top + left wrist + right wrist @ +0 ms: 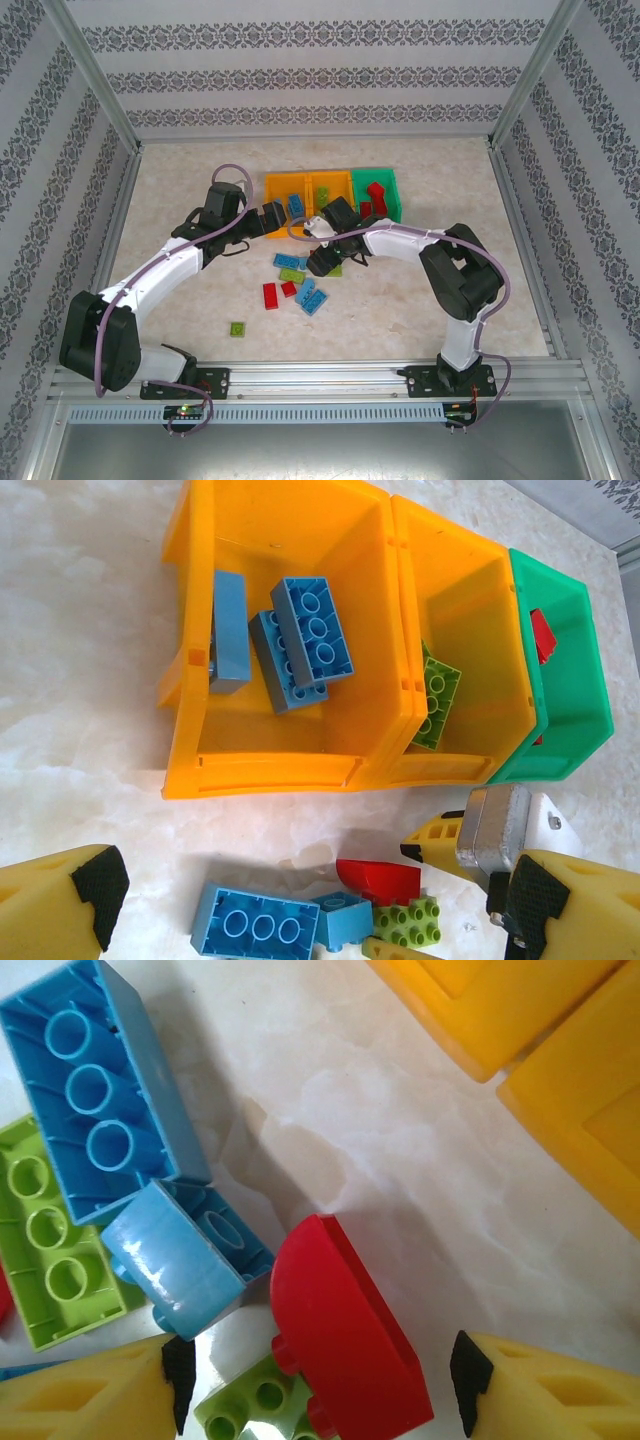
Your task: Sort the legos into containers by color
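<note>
Loose legos (pixel 295 285) lie scattered on the surface (pixel 400 1140) just in front of the containers (pixel 335 178). A rounded red brick (pixel 345 1335) lies partly on a lime green one (pixel 245 1410), with a small blue brick (pixel 185 1260) and a long blue brick (pixel 95 1090) beside it.

The right hand (pixel 320 1380) is over that red brick. Its fingers are spread, one black pad (pixel 180 1375) on each side, gripping nothing. The right arm arches high from its base and reaches left into the pile.

In the bins, the left orange bin (pixel 190 670) holds three blue bricks, the middle orange bin (pixel 470 590) holds a green one, and the green bin (pixel 575 680) shows red.

The left hand (pixel 315 895) is wide open and empty, angled down near the front of the bins. Its arm stretches diagonally from the near left.
</note>
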